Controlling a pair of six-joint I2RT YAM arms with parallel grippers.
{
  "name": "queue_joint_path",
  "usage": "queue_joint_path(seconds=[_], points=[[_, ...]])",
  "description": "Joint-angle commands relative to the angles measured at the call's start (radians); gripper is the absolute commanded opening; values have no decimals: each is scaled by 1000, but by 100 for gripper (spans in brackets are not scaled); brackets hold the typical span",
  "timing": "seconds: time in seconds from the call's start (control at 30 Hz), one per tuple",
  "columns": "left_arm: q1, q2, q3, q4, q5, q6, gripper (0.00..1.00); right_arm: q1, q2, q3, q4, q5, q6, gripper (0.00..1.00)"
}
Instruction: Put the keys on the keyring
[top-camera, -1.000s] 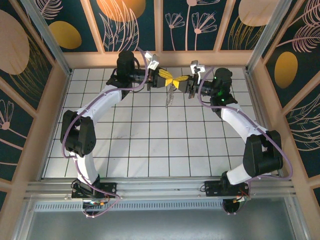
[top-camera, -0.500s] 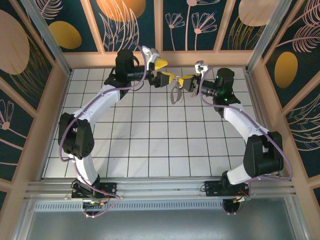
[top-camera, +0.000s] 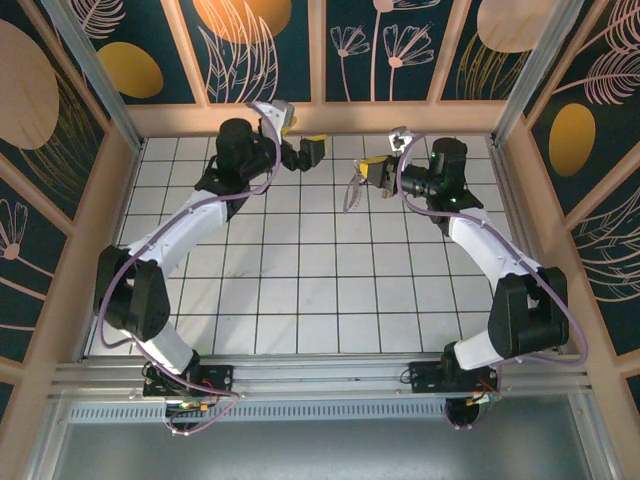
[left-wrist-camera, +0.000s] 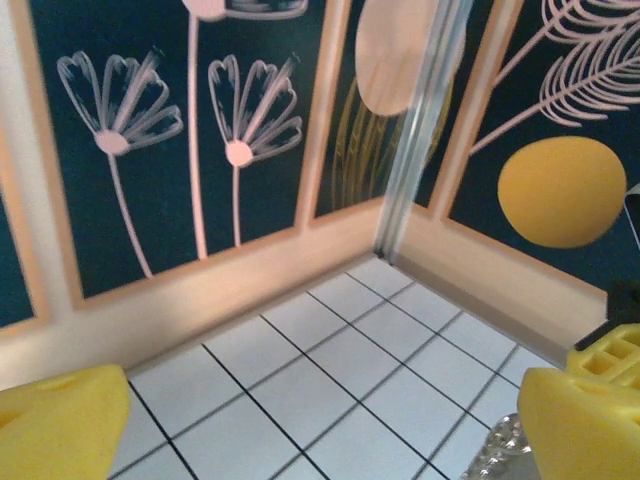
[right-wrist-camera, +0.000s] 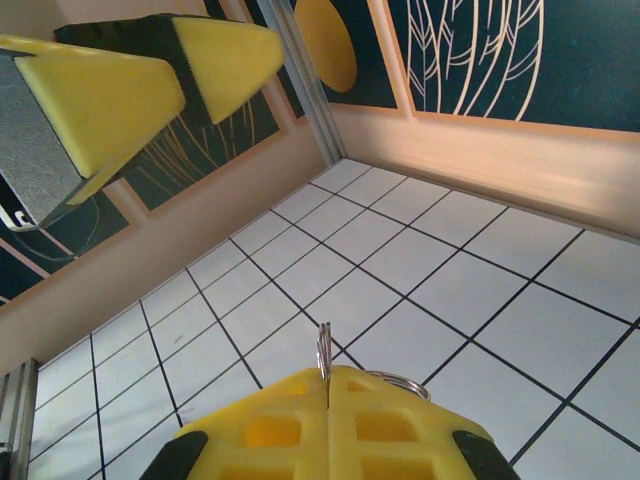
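- Keyring (top-camera: 351, 188), thin, stiff, light and likely slippery, is pinched in the closed right gripper (right-wrist-camera: 328, 390) above the tiled floor (top-camera: 300, 280).
- Left gripper (left-wrist-camera: 320, 425) is spread wide, holding nothing.
- A grip across the loop's flat, clear of its split, is advised.

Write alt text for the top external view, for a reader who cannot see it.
Seen from above, the right gripper is shut on the keyring, holding it over the white tiled table near the back wall. The left gripper is open, apart from it on the left.
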Motion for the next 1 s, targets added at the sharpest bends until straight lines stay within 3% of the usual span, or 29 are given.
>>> queue_joint_path(seconds=[0.0,0.17,0.37,0.63,0.97], points=[[-1,-20,-19,138,-149,-6,99,-7,-41,72,-21,6,-35,0],[-1,34,62,48,-154,9,99,-13,-20,134,-110,2,-79,0],[-1,64,112,-7,52,86,99,-35,-28,153,-174,-26,-127,0],[-1,105,171,-152,189,178,99,-38,-9,211,-307,-93,-230,0],[-2,115,286,-340,471,295,93,-38,94,400,-561,-135,-368,0]])
